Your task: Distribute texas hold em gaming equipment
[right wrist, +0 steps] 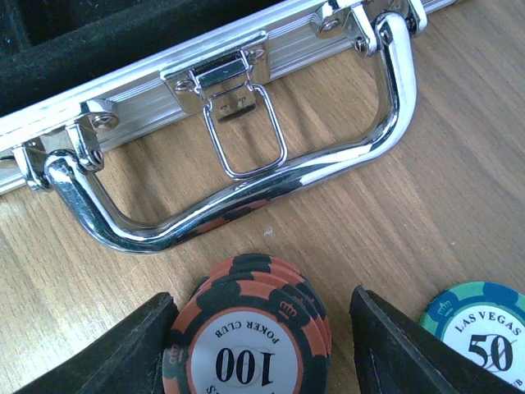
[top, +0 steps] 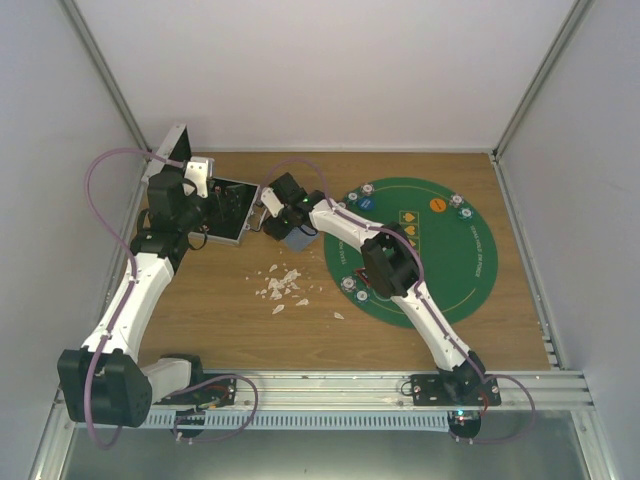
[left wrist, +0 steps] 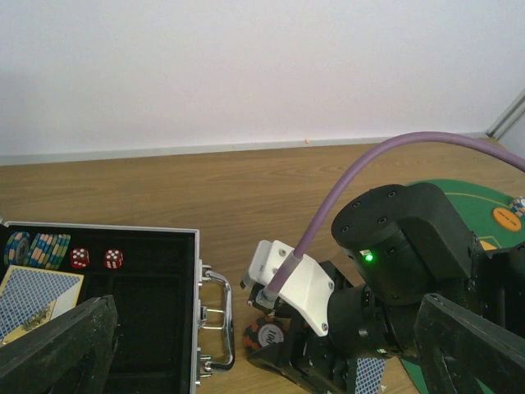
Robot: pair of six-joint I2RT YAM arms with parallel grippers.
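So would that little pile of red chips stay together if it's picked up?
Probably stiff: the red chips look like hard discs. They sit slightly staggered, so the pile could shear apart if squeezed unevenly. Lying flat on the table, they seem unlikely to roll.

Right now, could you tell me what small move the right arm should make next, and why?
Probably close the right arm's jaws on the stack of 100 chips before lifting. The stack sits between the two fingers, with a gap showing on one side, so it does not look gripped yet. The green 50 chip lies outside them, so closing should spare it.
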